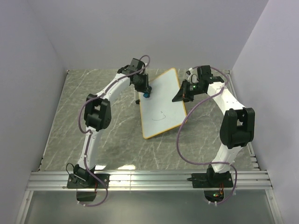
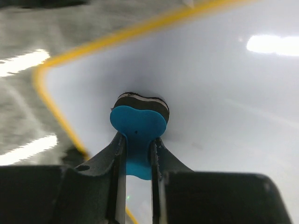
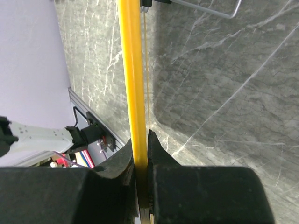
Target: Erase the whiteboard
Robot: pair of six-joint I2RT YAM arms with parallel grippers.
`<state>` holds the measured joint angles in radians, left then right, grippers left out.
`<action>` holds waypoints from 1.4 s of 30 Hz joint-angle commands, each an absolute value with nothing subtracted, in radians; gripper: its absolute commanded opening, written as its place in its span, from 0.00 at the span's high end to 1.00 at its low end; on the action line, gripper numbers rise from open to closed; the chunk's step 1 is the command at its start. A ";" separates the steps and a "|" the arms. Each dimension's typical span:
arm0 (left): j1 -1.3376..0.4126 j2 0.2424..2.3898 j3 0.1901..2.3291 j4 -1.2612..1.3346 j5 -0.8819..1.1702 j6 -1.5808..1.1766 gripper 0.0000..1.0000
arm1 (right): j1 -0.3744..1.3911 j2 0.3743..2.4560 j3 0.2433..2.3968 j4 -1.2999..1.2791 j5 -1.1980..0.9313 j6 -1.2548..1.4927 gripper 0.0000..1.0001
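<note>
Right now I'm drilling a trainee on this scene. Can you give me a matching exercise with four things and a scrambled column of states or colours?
Things:
1. left gripper
2. right gripper
3. eraser
4. scribble

States:
A. clamped on the whiteboard frame
B. blue, with a black-and-white pad
C. shut on the eraser
D. black, on the board's near half

Pairs: 1-C, 2-A, 3-B, 4-D

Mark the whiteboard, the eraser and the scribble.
whiteboard (image 1: 163, 93): top external view, bare white surface.
eraser (image 2: 138, 125): left wrist view, blue body.
scribble (image 1: 160, 115): top external view, middle of the black mark.
</note>
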<state>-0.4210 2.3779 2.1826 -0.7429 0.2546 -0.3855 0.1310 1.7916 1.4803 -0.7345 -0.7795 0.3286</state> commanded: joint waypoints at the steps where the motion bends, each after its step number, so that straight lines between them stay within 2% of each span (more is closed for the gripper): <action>1: -0.543 2.280 2.155 -0.719 0.359 -0.345 1.00 | 0.178 1.836 1.466 -0.925 -0.646 0.299 1.00; 5: -0.606 2.201 2.065 -0.678 0.402 -0.367 1.00 | 0.181 1.848 1.482 -0.928 -0.646 0.302 1.00; 8: -0.633 2.113 1.920 -0.646 0.402 -0.377 1.00 | 0.179 1.858 1.500 -0.928 -0.649 0.311 1.00; 11: -0.644 1.927 1.588 -0.533 0.374 -0.403 1.00 | 0.179 1.870 1.531 -0.928 -0.670 0.328 1.00; 14: -0.646 1.812 1.383 -0.450 0.364 -0.433 1.00 | 0.179 1.878 1.563 -0.927 -0.689 0.351 1.00; 18: -0.646 1.729 1.250 -0.397 0.367 -0.465 1.00 | 0.178 1.887 1.594 -0.934 -0.690 0.365 1.00; 24: -0.649 1.726 1.267 -0.371 0.357 -0.500 1.00 | 0.183 1.876 1.574 -0.937 -0.680 0.376 1.00; 33: -0.706 1.833 1.531 -0.416 0.397 -0.512 1.00 | 0.206 1.859 1.540 -0.927 -0.672 0.379 1.00; 42: -0.707 1.878 1.525 -0.422 0.402 -0.542 1.00 | 0.207 1.856 1.537 -0.925 -0.669 0.374 1.00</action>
<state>-0.7082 1.8591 1.5246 -0.4091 0.4034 -0.5316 0.1547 1.8347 1.5826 -0.8108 -0.7544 0.3561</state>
